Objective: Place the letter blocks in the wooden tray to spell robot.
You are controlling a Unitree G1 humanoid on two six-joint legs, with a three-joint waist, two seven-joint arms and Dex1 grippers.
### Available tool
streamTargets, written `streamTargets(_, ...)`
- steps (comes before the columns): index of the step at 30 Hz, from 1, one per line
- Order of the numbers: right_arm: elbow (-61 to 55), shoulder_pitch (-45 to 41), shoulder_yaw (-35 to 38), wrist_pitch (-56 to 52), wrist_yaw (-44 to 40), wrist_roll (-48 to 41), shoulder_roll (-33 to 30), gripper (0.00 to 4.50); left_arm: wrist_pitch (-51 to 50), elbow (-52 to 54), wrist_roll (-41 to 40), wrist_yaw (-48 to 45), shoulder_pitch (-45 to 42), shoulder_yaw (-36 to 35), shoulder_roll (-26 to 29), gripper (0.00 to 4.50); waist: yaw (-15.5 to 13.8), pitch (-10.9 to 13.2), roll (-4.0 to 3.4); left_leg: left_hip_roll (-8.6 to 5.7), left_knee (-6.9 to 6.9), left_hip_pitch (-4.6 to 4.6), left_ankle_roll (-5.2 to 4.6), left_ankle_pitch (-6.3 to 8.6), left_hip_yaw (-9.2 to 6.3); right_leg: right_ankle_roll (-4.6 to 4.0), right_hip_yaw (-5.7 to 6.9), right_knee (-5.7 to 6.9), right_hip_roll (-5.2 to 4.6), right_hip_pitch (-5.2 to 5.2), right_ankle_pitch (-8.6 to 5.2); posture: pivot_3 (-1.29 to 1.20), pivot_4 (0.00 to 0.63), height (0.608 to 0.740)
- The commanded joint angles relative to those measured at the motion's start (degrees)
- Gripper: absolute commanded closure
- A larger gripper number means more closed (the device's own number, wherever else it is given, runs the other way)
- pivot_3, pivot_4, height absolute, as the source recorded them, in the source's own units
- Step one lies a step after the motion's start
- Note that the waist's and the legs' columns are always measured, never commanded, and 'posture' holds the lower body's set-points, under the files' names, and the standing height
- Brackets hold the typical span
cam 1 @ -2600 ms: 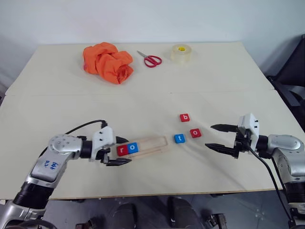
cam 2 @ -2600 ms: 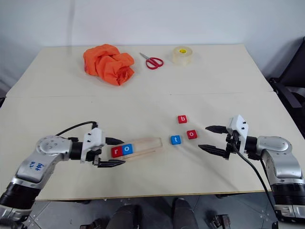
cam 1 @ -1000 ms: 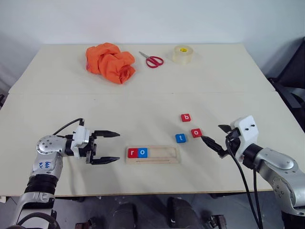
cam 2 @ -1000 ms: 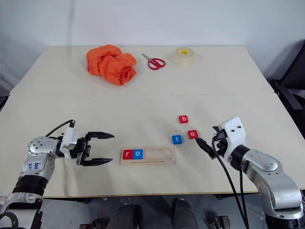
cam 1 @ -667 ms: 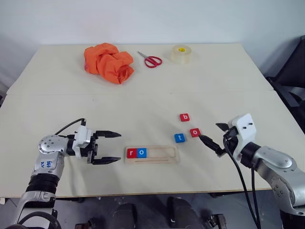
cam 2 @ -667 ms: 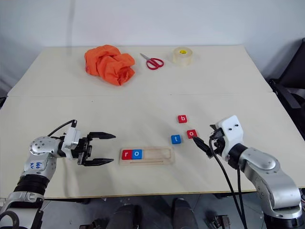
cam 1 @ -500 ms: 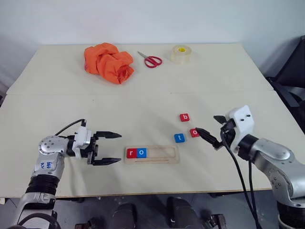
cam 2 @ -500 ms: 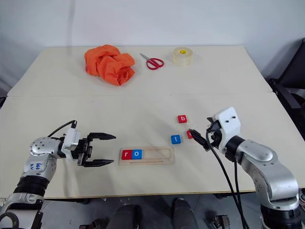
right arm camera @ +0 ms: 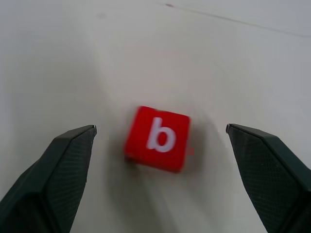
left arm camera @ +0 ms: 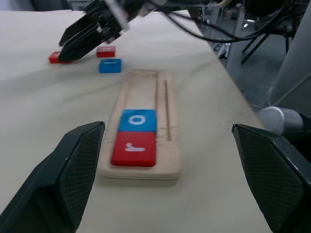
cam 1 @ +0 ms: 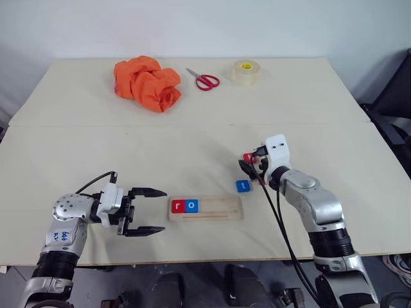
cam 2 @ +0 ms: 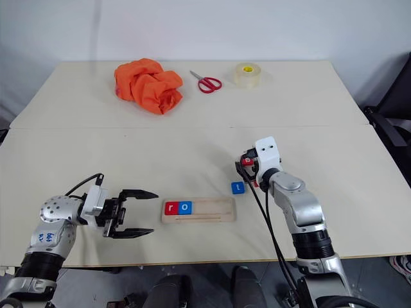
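Left eye view: left gripper (cam 1: 149, 211) spread wide, holding nothing, wooden tray (cam 1: 221, 208) just past its fingertips with red r block (cam 1: 178, 206) and blue o block (cam 1: 191, 205) at the near end; right gripper (right arm camera: 160, 141) wide apart, red b block (right arm camera: 157, 138) between its fingers, blue t block (cam 1: 243, 185) beside it.

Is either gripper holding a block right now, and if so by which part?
Nothing is held. The right gripper is open with the red b block lying between its fingers, untouched; the left gripper is open beside the tray.
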State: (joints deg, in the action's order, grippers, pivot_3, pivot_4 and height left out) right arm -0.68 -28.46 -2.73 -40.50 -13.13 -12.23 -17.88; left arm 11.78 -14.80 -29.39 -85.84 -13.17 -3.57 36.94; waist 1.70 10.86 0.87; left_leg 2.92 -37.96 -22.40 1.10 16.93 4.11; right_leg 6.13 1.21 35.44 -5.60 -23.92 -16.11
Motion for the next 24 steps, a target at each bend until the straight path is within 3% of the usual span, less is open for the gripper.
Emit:
streamTargets(1, 0.72, -0.96, -0.15, 2.60, 1.04, 1.90, 1.48, 0.00, -0.46, 3.29, -1.45, 0.47, 1.69, -1.99, 0.49, 0.04, 0.02, 0.00, 0.00, 0.00, 0.01, 0.00, 0.00, 0.00, 0.00, 0.00, 0.00, 0.00, 0.00, 0.00, 0.00, 0.00, 0.150, 0.740)
streamTargets(3, 2.01, -1.19, 0.36, 1.87, 2.66, 2.57, 2.97, 0.00, -0.79, 4.35, -1.49, 0.92, 2.72, -2.48, 0.33, 0.04, 0.08, 0.00, 0.00, 0.00, 0.01, 0.01, 0.00, 0.00, 0.00, 0.00, -0.01, 0.00, 0.00, -0.02, 0.00, 0.00, 0.150, 0.740)
streamTargets(12, -1.06, 0.36, 0.93, 0.38, 4.70, 3.19, 5.33, 3.01, -1.48, 5.24, -1.84, 0.59, 4.48, -3.99, 0.62, 0.00, 0.03, 0.00, 0.00, 0.02, 0.01, 0.07, 0.01, -0.01, -0.02, -0.03, -0.02, 0.10, -0.04, -0.01, -0.02, 0.00, 0.150, 0.740)
streamTargets(18, -14.98, 2.70, 6.48, -6.65, 8.22, 0.94, 5.79, 3.03, -1.59, 1.72, -1.77, -1.59, 2.22, -4.27, 0.64, 0.00, -0.10, 0.00, 0.00, 0.00, 0.03, -0.09, 0.01, -0.01, -0.04, -0.05, 0.01, 0.08, -0.09, -0.14, -0.03, 0.00, 0.150, 0.740)
streamTargets(24, -38.69, 12.58, 11.06, -22.35, 10.88, -0.23, 5.21, 3.03, -0.28, -4.46, -1.71, -5.78, -1.90, -3.65, 0.73, 0.00, -0.17, -0.02, 0.03, 0.01, 0.03, -0.63, 0.01, -0.02, -0.07, -0.05, 0.06, 0.19, -0.02, -0.66, -0.03, 0.00, 0.150, 0.740)
